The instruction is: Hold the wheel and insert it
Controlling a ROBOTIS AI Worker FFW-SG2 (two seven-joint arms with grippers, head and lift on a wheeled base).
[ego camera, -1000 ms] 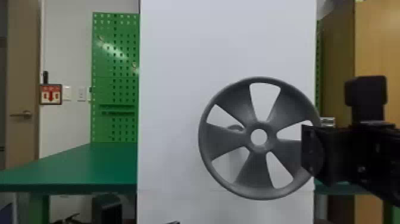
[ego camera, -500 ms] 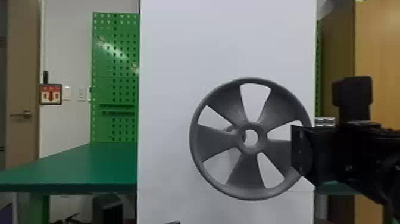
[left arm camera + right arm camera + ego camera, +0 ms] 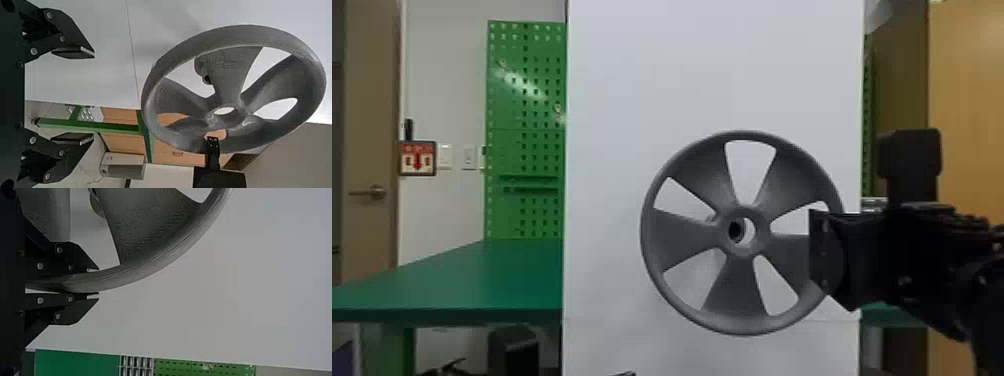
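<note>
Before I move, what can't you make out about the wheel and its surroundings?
- Head view: most of the round mount, hidden behind the wheel.
- Head view: the gripped stretch of rim, covered by the right pincer.
- Right wrist view: much of the wheel, cut off by the edge.
- Head view: what the dark item is, cut off by the bottom edge.

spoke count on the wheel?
5 spokes on the wheel, by the head view: upper left, upper right, left, bottom, and lower right, its outer end partly behind the right tool. None looks fully hidden.
</note>
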